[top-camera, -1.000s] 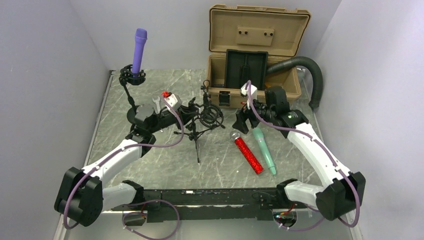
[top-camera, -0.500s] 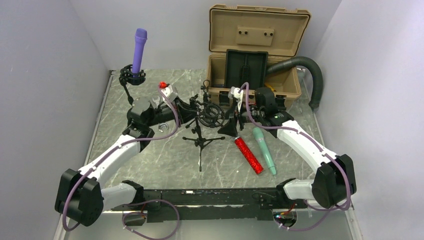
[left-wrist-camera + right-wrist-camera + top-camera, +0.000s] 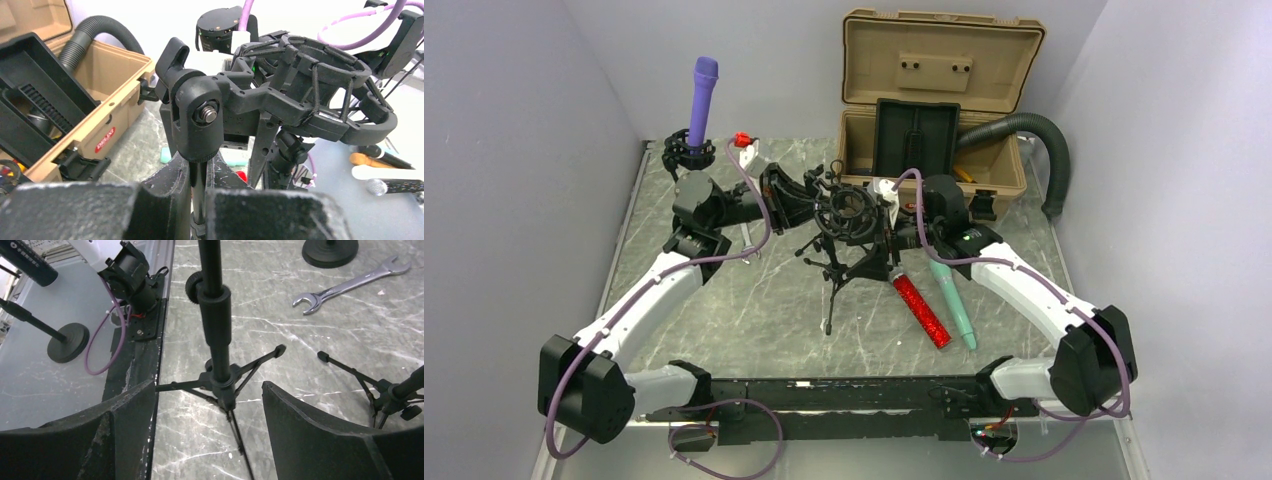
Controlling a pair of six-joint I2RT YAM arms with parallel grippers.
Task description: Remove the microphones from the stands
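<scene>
A purple microphone [image 3: 703, 100] stands upright in the clip of a black stand [image 3: 688, 152] at the back left; no gripper touches it. My left gripper [image 3: 809, 205] is shut on the thin pole [image 3: 200, 165] of a black tripod stand and holds it tilted above the table. That stand's shock mount [image 3: 852, 215] is an empty ring in the left wrist view [image 3: 320, 95]. My right gripper [image 3: 876, 262] is open. The tripod's lower pole [image 3: 216, 325] stands just beyond its fingers [image 3: 310, 425], untouched.
A red glitter microphone [image 3: 921, 310] and a teal microphone [image 3: 952, 300] lie right of centre. An open tan case [image 3: 934, 130] with a black hose [image 3: 1049, 150] stands at the back. A wrench [image 3: 345, 287], a round stand base [image 3: 330, 250] and another small tripod [image 3: 390, 387] are on the marble.
My left gripper has lifted the tripod stand and carried it back and to the right. My right gripper has swung left, in under the shock mount. The purple microphone has not moved.
</scene>
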